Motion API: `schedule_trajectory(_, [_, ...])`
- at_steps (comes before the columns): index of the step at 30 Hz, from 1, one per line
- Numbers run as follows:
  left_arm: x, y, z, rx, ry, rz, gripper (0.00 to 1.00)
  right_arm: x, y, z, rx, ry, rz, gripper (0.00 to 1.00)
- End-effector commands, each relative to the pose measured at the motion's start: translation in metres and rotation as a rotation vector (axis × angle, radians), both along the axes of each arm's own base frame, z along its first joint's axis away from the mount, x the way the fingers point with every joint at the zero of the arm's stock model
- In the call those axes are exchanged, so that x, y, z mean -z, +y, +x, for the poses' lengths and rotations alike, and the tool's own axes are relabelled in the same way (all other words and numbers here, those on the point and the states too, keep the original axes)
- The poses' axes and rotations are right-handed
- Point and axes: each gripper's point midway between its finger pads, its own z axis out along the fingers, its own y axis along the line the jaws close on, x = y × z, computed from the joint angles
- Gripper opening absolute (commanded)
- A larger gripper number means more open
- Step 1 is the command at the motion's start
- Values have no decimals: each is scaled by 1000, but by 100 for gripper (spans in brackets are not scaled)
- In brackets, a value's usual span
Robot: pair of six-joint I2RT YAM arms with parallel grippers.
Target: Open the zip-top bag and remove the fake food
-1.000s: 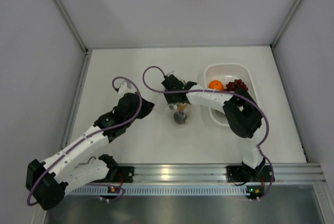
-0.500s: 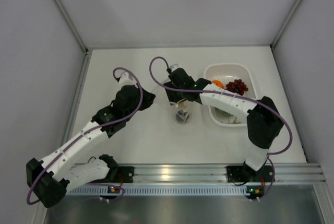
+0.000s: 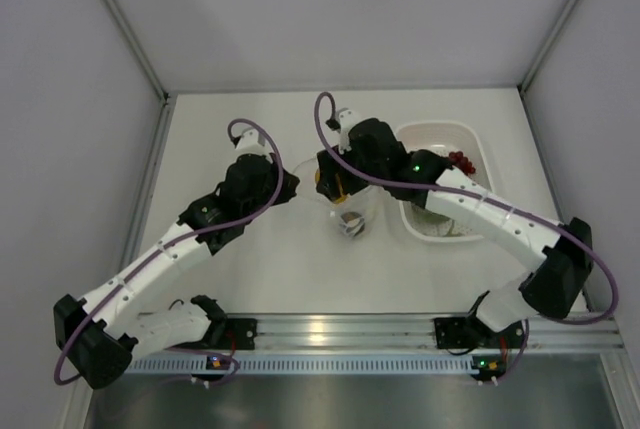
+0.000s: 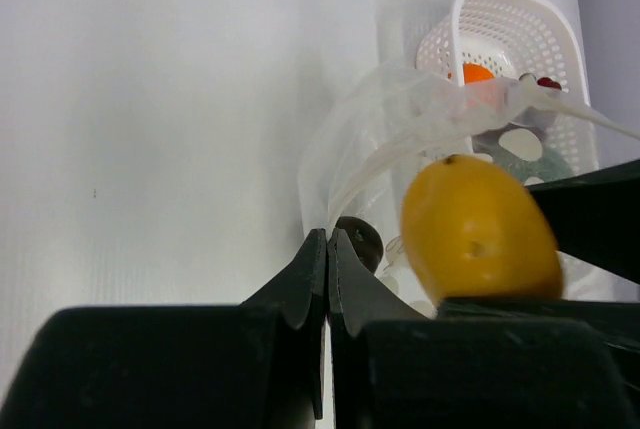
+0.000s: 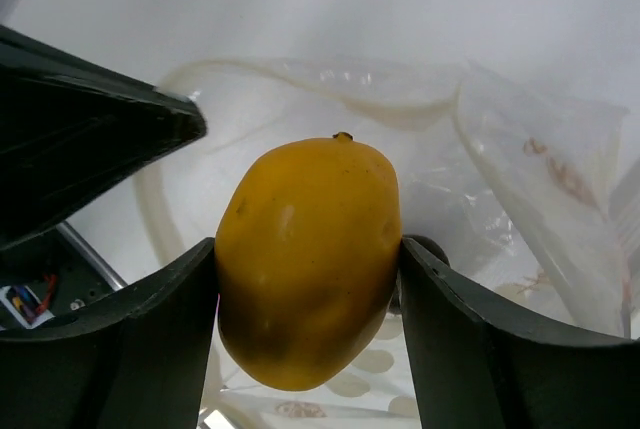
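The clear dotted zip-top bag (image 3: 352,211) lies mid-table, its mouth held up. My left gripper (image 3: 287,185) is shut on the bag's edge (image 4: 345,164); its tips (image 4: 327,241) pinch the film. My right gripper (image 3: 335,186) is shut on the yellow lemon (image 5: 308,259), held above the open bag (image 5: 500,149). The lemon also shows in the left wrist view (image 4: 478,229). A small dark round fruit (image 3: 349,225) stays inside the bag (image 4: 362,240). The orange (image 4: 477,73) and the grape bunch (image 3: 462,160) lie in the basket.
The white perforated basket (image 3: 470,139) stands right of the bag, partly under my right arm; it also shows in the left wrist view (image 4: 500,9). Side walls flank the table. An aluminium rail (image 3: 330,329) runs along the near edge.
My right gripper has risen out of the bag with the lemon and shifted towards the far side. My left gripper has lifted the bag's edge slightly farther.
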Motion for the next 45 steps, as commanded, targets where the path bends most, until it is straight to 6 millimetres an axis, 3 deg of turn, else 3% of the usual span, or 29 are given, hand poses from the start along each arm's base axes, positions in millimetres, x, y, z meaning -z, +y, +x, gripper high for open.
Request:
schedule_trajectory(1, [-13, -4, 1, 35, -28, 12, 0, -54, 1, -15, -37, -87, 158, 28])
schedule_trajectory(6, [-11, -3, -2, 47, -21, 25, 0, -93, 4, -18, -36, -173, 334, 25])
schedule_trajectory(9, [-9, 5, -1, 8, -14, 45, 0, -115, -5, -23, -26, -239, 433, 22])
schedule_trajectory(10, [-8, 9, -2, -7, -5, 57, 0, -134, -7, -23, -27, -294, 499, 22])
schedule_trajectory(13, [-5, 24, 0, -72, -2, 107, 0, -157, -34, -29, 25, -362, 563, 21])
schedule_trajectory(17, [-8, 43, 1, -149, -4, 157, 0, -157, -80, -10, 179, -398, 515, 21])
schedule_trajectory(19, [-11, 49, 2, -170, -14, 172, 0, -144, -112, 12, 294, -395, 441, 21])
schedule_trajectory(20, [-15, 52, 1, -177, -20, 176, 0, -122, -134, 24, 395, -361, 344, 22])
schedule_trajectory(22, [-19, 54, 0, -183, -25, 180, 0, -99, -176, 44, 555, -344, 210, 22])
schedule_trajectory(23, [-22, 56, 0, -184, -30, 182, 0, -72, -201, 47, 645, -298, 83, 22])
schedule_trajectory(24, [-24, 56, -1, -185, -34, 180, 0, -60, -217, 49, 703, -283, 29, 22])
schedule_trajectory(25, [-28, 56, -1, -180, -42, 177, 0, -39, -251, 50, 822, -275, -64, 23])
schedule_trajectory(27, [-32, 56, -2, -175, -50, 172, 0, -15, -280, 45, 920, -267, -132, 23])
schedule_trajectory(28, [-34, 56, -3, -171, -52, 168, 0, 8, -300, 39, 970, -236, -172, 23])
schedule_trajectory(31, [-39, 54, -3, -157, -61, 161, 0, 43, -323, 31, 1014, -171, -189, 23])
schedule_trajectory(37, [-39, 49, -6, -136, -55, 139, 0, 87, -334, 19, 1077, -70, -240, 29])
schedule_trajectory(41, [-42, 47, -9, -120, -57, 118, 0, 112, -339, 15, 1093, -11, -273, 47])
schedule_trajectory(45, [-47, 42, -12, -94, -59, 96, 0, 107, -338, 16, 1090, -10, -273, 74])
